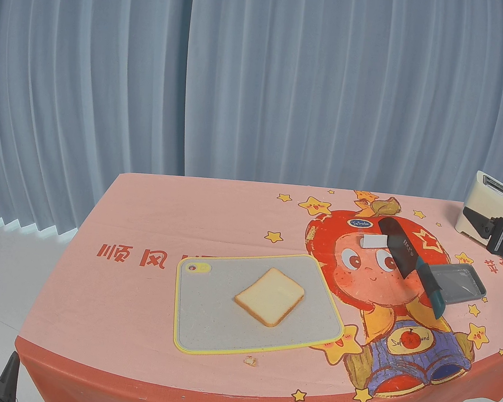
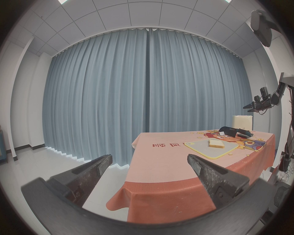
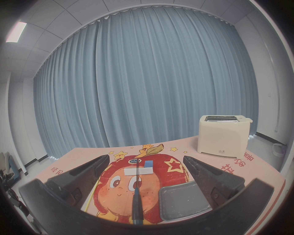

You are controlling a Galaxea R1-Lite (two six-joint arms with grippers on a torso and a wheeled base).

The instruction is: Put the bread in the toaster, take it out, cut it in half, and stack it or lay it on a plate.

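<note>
Okay, biggest first: grey-blue curtain (image 1: 266,74) across the whole back. Table (image 1: 141,222) under a pink cartoon-print cloth.

My left gripper (image 2: 149,157) hangs low, off the table's near-left corner, jaws spread wide with nothing between them. My right gripper (image 3: 145,158) is up over the right side of the table, near the toaster (image 1: 486,207), facing across the knife (image 1: 404,252) and the tray (image 1: 461,283). Its jaws are also wide apart and empty.

Grey cutting board (image 1: 208,319) with a yellow rim lies flat at near-middle of the cloth. The cream toaster stands at the far right corner, slots up. The grey tray sits on the right side, between the toaster and the near edge.

The knife has a black blade and a teal handle and stands on its edge. Blade end is by a small white block (image 1: 374,241), handle end at the tray's left rim; I can't tell if it touches.

Bread (image 1: 269,296): one whole slice, flat on the cutting board, a bit right of its centre, well apart from both grippers.

Small crumb (image 1: 250,361) on the cloth just off the board's near edge.
</note>
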